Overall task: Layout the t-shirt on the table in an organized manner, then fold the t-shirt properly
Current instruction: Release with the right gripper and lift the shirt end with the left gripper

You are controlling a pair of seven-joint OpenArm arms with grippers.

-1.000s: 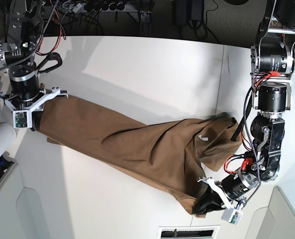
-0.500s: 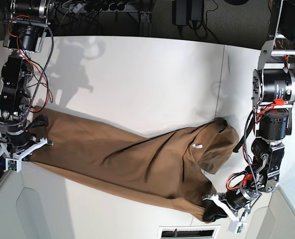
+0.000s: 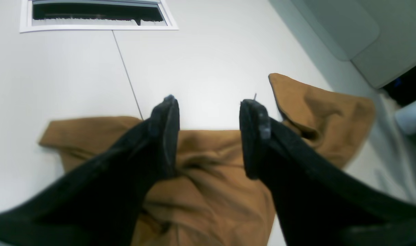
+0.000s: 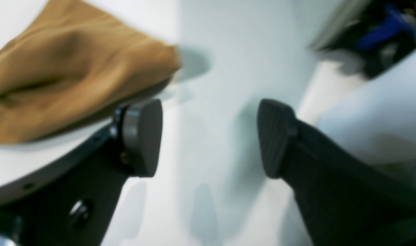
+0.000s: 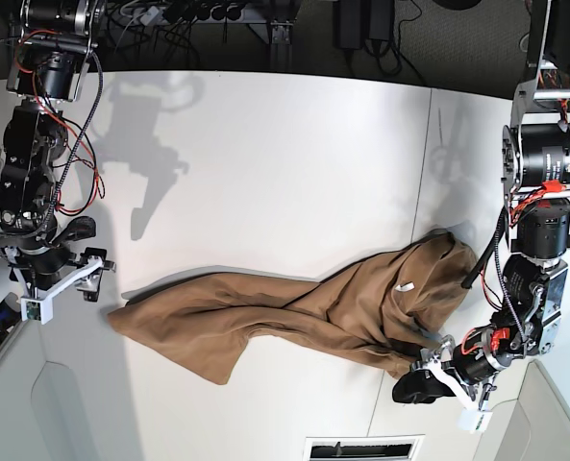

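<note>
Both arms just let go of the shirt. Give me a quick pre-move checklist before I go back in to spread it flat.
1. Left gripper open and empty: ok, jaws apart above the cloth, nothing pinched.
2. Right gripper open and empty: ok, only bare table between the pads.
3. T-shirt fully on the table: ok, no part hangs over an edge.
4. T-shirt laid flat: not ok, it lies as a twisted, bunched strip.
5. Sleeves and hem locatable: cannot tell, folds hide them; only the white tag shows.
6. Right arm clear of cloth: ok, it sits beside the shirt's end, apart.

Black fingers, white mounts, red cables.
</note>
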